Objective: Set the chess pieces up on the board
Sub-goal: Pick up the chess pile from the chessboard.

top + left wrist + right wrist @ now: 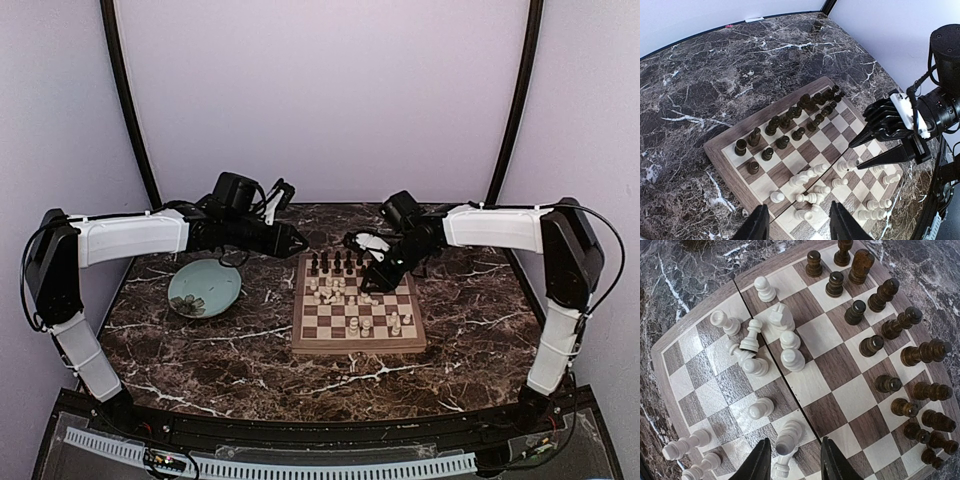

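Overhead hidden, a white piece (788, 434) lies between the open right tool's (795, 440) fingers (760, 462); left tool (797, 206) open, empty.

Robot lab booth: plain walls (320, 100), marble table (200, 360).

Stretches the left arm (130, 235) inward and level from a raised elbow, left gripper (297, 240) aloft and pointing toward the right arm (495, 228), jaws parted on nothing. Brings the right arm in from the opposite side, forearm sloping down, wrist bent, right gripper (372, 280) low and tilted steeply downward. Holds its fingers (760, 462) apart as well, clamping nothing between them.
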Available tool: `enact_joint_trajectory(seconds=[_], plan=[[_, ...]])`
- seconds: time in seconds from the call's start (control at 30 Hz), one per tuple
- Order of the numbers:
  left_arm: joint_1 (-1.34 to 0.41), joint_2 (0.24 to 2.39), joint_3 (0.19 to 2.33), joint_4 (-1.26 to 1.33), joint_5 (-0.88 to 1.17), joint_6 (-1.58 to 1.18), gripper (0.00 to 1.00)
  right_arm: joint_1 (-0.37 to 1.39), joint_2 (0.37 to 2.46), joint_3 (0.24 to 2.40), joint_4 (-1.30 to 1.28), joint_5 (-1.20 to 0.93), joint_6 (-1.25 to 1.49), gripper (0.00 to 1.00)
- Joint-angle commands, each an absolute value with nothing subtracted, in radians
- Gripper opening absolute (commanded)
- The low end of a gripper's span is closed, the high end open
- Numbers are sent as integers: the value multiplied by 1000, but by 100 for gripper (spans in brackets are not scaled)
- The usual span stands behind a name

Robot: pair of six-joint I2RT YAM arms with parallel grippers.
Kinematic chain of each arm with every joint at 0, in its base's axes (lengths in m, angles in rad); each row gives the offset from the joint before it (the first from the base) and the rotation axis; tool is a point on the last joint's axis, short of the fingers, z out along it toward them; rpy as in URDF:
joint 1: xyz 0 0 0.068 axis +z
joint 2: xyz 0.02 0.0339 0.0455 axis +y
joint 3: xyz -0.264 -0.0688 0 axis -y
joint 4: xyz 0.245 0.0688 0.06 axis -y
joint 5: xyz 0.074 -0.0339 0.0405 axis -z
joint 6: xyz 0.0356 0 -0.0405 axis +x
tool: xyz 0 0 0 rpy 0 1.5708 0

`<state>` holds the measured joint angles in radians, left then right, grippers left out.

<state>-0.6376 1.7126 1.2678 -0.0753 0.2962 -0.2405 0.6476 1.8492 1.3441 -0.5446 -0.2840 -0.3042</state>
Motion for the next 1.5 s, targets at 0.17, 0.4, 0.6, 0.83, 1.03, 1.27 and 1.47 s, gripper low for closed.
enact_joint_trajectory(seconds=[0.17,0.4,0.6,0.83,1.03,1.27,1.47], plan=[[-633,1660,1264,-71,312,-241,43,649,1887,1385,-556,-272,-285,37],[-633,1662,1262,-71,313,-241,43,650,1913,1398,-562,-271,-280,32],[-633,1662,1264,-72,313,-239,43,650,1924,1401,-568,-272,-280,28],[-633,1664,1264,-71,316,-241,43,649,1900,1401,-567,-263,-278,17],[-634,1668,1262,-66,325,-239,43,647,1862,1394,-565,-265,-278,15],[-632,1672,1258,-55,345,-238,43,644,1843,1381,-559,-272,-284,13],[-633,1665,1260,-56,357,-237,43,644,1837,1383,-568,-270,-291,13]])
